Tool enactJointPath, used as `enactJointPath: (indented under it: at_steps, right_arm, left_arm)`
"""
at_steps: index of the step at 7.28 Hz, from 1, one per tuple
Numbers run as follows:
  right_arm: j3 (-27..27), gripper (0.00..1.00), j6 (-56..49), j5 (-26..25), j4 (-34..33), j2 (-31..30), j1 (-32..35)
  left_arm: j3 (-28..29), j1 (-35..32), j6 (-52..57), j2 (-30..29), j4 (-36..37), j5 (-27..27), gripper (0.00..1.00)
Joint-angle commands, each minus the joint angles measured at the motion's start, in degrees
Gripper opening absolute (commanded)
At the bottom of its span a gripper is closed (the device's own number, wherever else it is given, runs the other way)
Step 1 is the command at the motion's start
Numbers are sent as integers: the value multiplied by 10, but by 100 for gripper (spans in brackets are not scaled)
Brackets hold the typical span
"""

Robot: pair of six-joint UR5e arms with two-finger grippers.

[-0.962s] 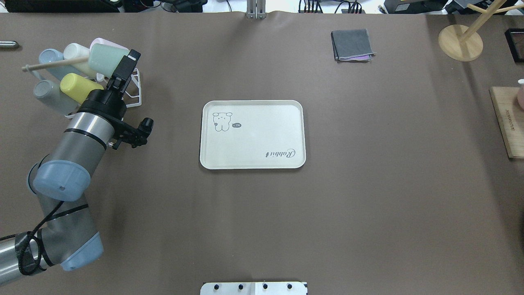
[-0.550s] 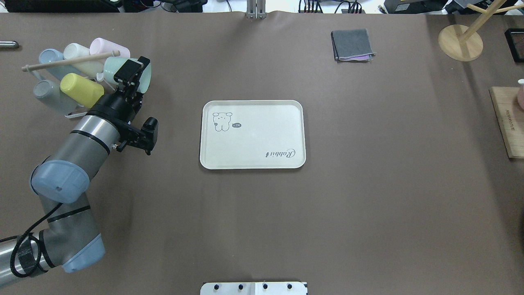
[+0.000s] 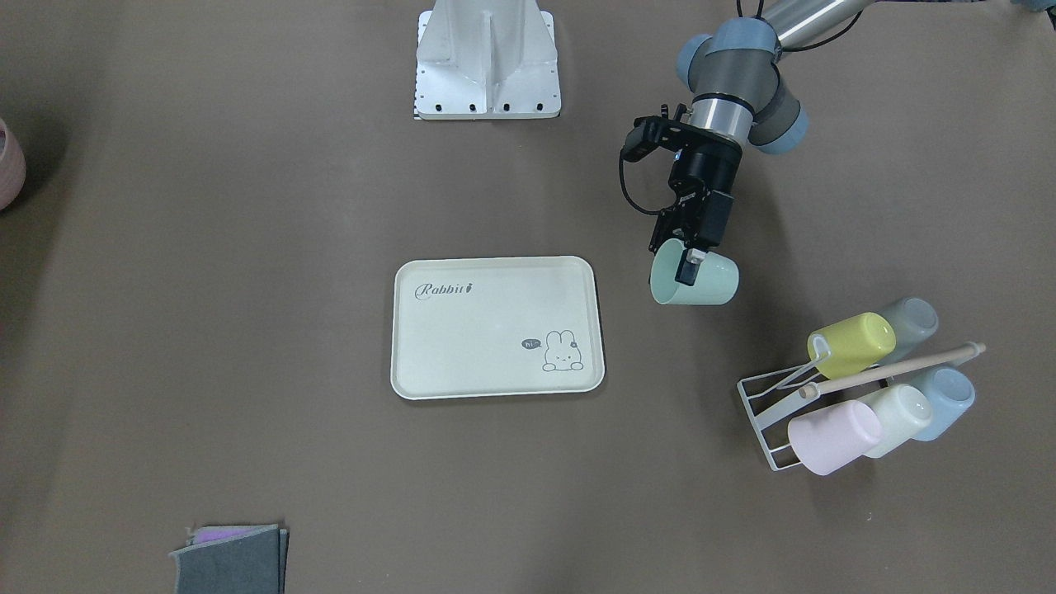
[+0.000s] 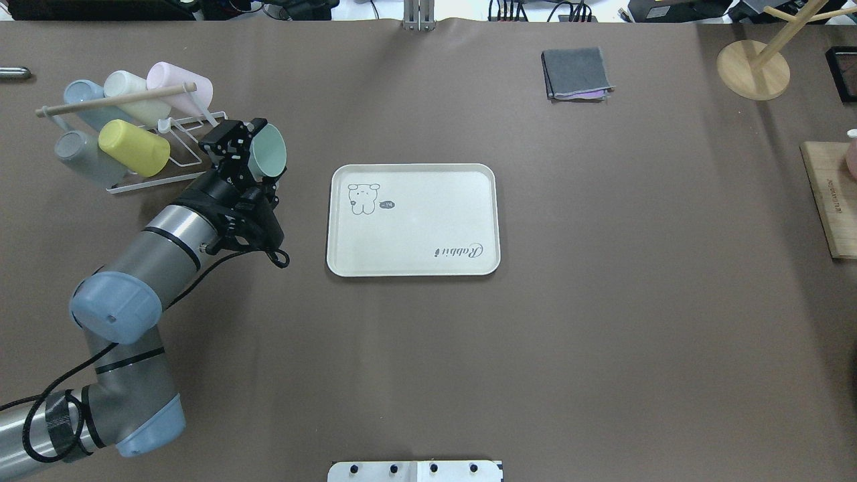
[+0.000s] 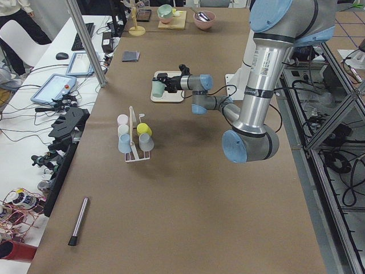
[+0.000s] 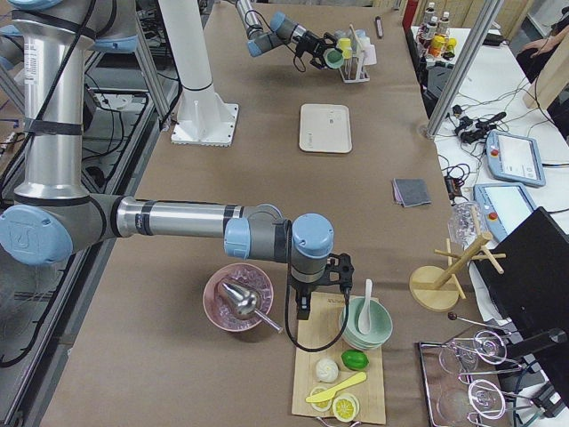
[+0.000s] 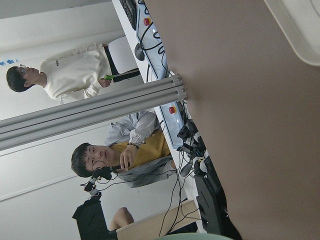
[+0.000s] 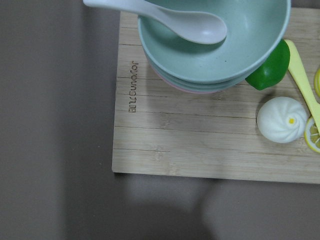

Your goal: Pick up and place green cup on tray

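Observation:
The green cup [image 4: 270, 151] is a pale mint tumbler held on its side in the air, between the cup rack [image 4: 175, 152] and the cream tray [image 4: 428, 201]. My left gripper [image 4: 246, 142] is shut on its rim. In the front-facing view the green cup [image 3: 711, 285] hangs from my left gripper [image 3: 678, 257], right of the tray [image 3: 462, 330] and apart from it. The tray has nothing on it. My right gripper [image 6: 307, 307] hovers over a wooden board far to the right; I cannot tell whether it is open or shut.
The rack holds a yellow-green cup [image 4: 132, 147], a grey cup [image 4: 79, 155] and pink, cream and blue cups behind a wooden rod. A folded grey cloth [image 4: 576, 73], a wooden stand base [image 4: 753, 70] and a wooden board [image 4: 830, 201] lie at the far right.
My left gripper has drawn the green cup off the rack and carried it right and nearer, toward the tray. The cup's mouth now faces sideways, toward the tray.

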Motion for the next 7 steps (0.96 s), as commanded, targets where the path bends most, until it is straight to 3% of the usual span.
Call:
enactJointPath:
  at_steps: [1, 5, 7]
  right_arm:
    - [1, 100, -1, -1, 0, -4, 3]
    - [4, 100, -2, 2, 1, -11, 9]
    - [3, 100, -2, -1, 1, -11, 10]
  left_arm:
    - [37, 32, -133, -42, -1, -3, 82]
    - [100, 66, -281, -111, -11, 2, 81]
    - [187, 80, -362, -148, -74, 32, 80]
